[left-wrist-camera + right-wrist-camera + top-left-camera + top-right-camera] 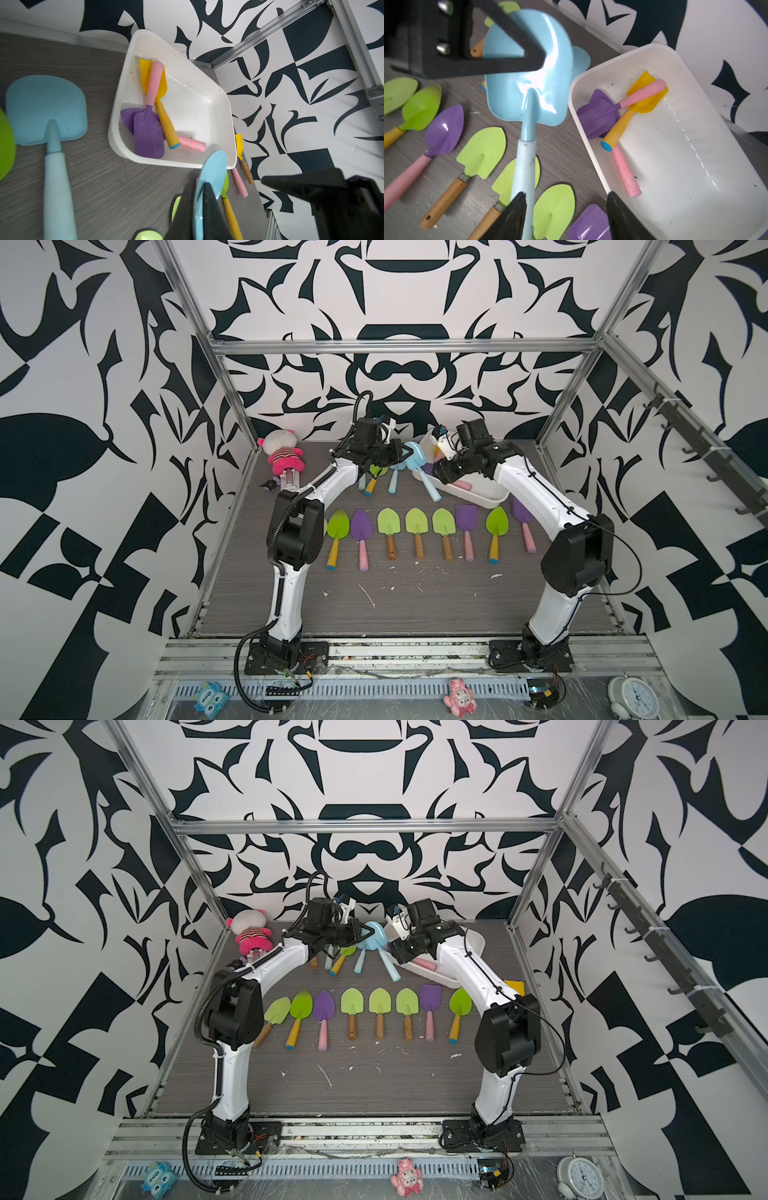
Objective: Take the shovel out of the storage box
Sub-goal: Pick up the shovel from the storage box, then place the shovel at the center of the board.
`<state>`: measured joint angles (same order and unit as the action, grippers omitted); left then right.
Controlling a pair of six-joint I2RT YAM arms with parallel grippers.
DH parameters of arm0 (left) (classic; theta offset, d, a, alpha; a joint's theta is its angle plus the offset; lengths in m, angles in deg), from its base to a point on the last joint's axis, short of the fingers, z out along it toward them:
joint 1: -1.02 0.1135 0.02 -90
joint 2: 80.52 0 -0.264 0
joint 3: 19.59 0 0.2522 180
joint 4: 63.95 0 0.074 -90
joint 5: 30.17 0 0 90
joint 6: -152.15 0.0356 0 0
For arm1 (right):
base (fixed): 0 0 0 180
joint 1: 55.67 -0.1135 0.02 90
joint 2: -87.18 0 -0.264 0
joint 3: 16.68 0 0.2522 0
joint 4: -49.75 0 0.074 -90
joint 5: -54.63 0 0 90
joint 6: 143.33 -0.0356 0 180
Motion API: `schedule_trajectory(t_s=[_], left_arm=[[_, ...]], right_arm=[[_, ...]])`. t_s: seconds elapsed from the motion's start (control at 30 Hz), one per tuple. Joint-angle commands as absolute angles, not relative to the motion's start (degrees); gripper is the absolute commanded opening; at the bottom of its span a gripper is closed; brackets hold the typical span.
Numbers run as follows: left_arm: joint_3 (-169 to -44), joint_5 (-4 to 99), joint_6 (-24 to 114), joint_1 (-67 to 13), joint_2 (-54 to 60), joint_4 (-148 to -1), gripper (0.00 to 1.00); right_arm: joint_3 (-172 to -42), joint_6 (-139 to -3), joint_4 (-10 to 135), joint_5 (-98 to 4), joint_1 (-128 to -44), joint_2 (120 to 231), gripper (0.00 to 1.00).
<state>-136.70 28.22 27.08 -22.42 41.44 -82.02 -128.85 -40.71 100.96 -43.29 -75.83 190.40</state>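
One blue shovel hangs clamped by its blade in the left tool.

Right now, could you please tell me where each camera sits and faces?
Top views: high above the near edge, looking down on table, left arm and right arm.
Left wrist: faces the storage box; left gripper pinches the blue shovel.
Right wrist: faces the same box; right gripper open by the shovel's handle.
Wrists share box and shovel.

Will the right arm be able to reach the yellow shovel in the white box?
Probably yes. The right tool is open at the edge of the box, and the yellow shovel lies there with its handle on top. A pink handle crosses its blade; the blue shovel is off to the side.
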Motion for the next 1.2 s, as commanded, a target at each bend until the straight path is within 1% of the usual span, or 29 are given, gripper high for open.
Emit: schedule_trajectory(t_s=[0.0, 0.23, 0.37, 0.63, 0.73, 0.9, 1.17], left_arm=[[-135.49, 23.67, 32.60, -20.00, 35.75, -86.49, 0.00], [-134.52, 19.14, 45.37, -13.20, 30.72, -102.65, 0.00], [-135.72, 20.22, 54.18, -9.01, 29.11, -114.92, 0.00], [-138.07, 23.15, 67.32, -0.63, 28.83, -133.44, 0.00], [-140.43, 24.93, 71.88, 1.37, 30.77, -140.11, 0.00], [-145.89, 31.76, 77.69, 3.91, 35.18, -150.22, 0.00], [-143.90, 43.68, 81.98, 8.65, 33.49, -151.60, 0.00]], right_arm=[[-128.33, -40.32, 97.26, -44.43, -73.52, 188.58, 0.70], [-128.00, -40.75, 94.62, -48.85, -67.94, 189.93, 0.77], [-128.24, -41.33, 92.83, -51.19, -64.99, 190.88, 0.80], [-129.46, -41.35, 90.99, -54.47, -61.96, 193.66, 0.80], [-130.61, -40.76, 91.25, -55.43, -61.62, 195.11, 0.80], [-132.35, -39.95, 91.84, -56.80, -61.29, 197.19, 0.80], [-134.74, -38.85, 93.77, -59.26, -61.28, 199.36, 0.79]])
